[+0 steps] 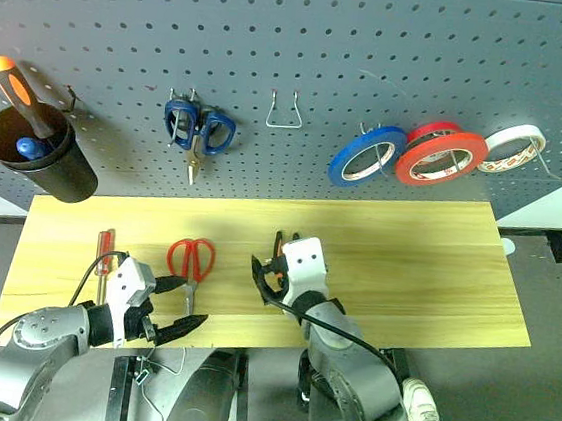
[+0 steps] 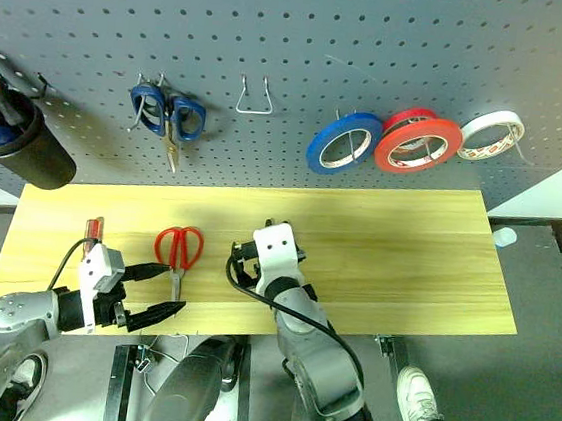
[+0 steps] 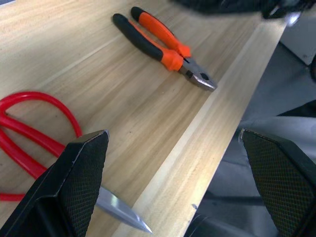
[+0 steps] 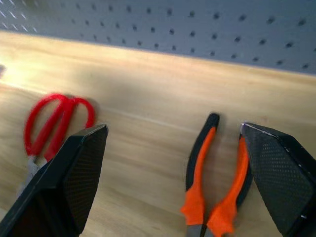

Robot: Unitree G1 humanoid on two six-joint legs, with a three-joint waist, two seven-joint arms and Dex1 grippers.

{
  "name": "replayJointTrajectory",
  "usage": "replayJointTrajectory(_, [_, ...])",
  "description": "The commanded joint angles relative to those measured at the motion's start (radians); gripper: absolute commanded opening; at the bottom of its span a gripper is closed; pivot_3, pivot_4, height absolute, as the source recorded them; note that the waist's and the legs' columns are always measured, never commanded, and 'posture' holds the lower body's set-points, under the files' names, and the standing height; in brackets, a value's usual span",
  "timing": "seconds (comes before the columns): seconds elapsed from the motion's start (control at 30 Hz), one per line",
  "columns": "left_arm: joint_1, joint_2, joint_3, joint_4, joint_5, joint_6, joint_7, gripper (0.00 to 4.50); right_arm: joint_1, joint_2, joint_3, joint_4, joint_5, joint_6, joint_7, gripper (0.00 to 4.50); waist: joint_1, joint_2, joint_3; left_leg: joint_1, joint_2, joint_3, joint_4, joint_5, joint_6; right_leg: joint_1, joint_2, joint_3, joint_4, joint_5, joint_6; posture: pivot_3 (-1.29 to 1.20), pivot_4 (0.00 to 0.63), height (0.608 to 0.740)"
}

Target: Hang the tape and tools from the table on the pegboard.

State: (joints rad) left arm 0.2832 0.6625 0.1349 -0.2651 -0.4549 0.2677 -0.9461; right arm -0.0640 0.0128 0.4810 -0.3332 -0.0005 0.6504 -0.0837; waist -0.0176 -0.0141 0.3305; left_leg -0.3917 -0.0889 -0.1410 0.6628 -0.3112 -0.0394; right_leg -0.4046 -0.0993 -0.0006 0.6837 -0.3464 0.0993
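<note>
The red tape (image 1: 441, 155) hangs on the grey pegboard (image 1: 300, 32), between a blue roll and a white one. On the yellow table (image 1: 425, 276) lie a thin red-handled screwdriver (image 1: 104, 252), red scissors (image 1: 190, 259) and orange-and-black pliers (image 4: 212, 182). My right gripper (image 1: 267, 264) is open just above the pliers, whose handles lie between its fingers (image 4: 276, 173). My left gripper (image 1: 183, 304) is open at the table's front edge, over the scissors' blades (image 3: 123, 212); the pliers (image 3: 163, 47) lie beyond it.
A black cup (image 1: 40, 160) holding an orange-handled screwdriver (image 1: 17, 87) hangs at the pegboard's left. Blue scissors (image 1: 197, 131), an empty wire hook (image 1: 284, 110), a blue roll (image 1: 367, 154) and a white roll (image 1: 514, 150) hang there too. A person's shoe (image 1: 421, 411) shows below the table.
</note>
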Motion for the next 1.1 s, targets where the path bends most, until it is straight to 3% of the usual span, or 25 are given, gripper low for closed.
replayJointTrajectory(0.03, [0.035, -0.006, 0.019, -0.054, -0.019, -0.004, 0.004, 4.50, -0.001, 0.024, -0.010, 0.005, -0.036, 0.000, -0.019, 4.48, 0.000, 0.000, 0.001, 0.000, 0.000, 0.000, 0.000, 0.000, 0.000, 0.000, 0.000, 0.000, 0.000, 0.000, 0.000, 0.07, 0.387, 0.725])
replayJointTrajectory(0.57, [0.136, 0.023, 0.069, -0.137, -0.050, 0.034, 0.000, 4.50, 0.003, 0.134, 0.058, 0.048, -0.072, 0.061, -0.101, 4.48, 0.002, 0.002, 0.031, -0.001, 0.000, 0.000, -0.001, 0.000, 0.000, -0.001, 0.000, 0.001, -0.001, 0.000, 0.000, 0.10, 0.443, 0.725])
replayJointTrajectory(1.1, [0.231, 0.022, 0.097, -0.230, -0.068, 0.070, 0.015, 4.50, -0.076, 0.133, 0.024, 0.132, -0.067, 0.038, -0.152, 4.48, 0.004, 0.001, 0.070, -0.003, 0.000, 0.000, -0.002, 0.000, 0.001, -0.004, 0.000, 0.001, -0.002, 0.000, 0.000, 0.11, 0.474, 0.725])
